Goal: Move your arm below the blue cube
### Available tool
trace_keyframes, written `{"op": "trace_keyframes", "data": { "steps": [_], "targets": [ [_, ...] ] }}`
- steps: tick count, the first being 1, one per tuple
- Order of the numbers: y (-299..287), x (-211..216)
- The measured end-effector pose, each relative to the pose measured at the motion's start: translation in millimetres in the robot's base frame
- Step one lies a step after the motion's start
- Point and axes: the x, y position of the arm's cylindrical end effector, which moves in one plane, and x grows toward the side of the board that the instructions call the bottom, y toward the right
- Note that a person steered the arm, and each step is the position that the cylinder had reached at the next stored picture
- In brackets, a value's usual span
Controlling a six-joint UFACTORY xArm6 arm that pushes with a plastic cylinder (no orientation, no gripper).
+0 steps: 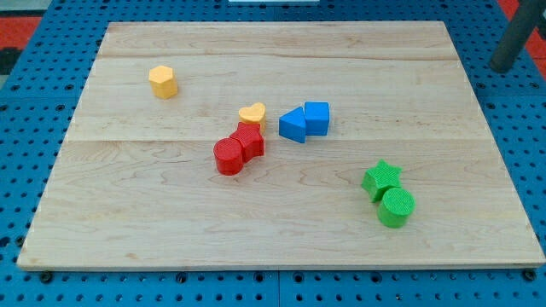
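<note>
The blue cube sits near the middle of the wooden board, touching a blue wedge-shaped block on its left. The dark rod comes in at the view's top right corner. My tip is off the board, over the blue pegboard, far to the right of and above the blue cube.
A yellow heart lies left of the blue pair. A red block and a red cylinder touch below it. A yellow hexagon is at upper left. A green star and a green cylinder sit at lower right.
</note>
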Motion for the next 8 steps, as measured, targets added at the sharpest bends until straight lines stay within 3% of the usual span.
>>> {"op": "trace_keyframes", "data": {
  "steps": [1,3,4,7,8],
  "targets": [
    [-38,42],
    [-158,53],
    [-195,90],
    [-193,95],
    [-207,122]
  ]
}}
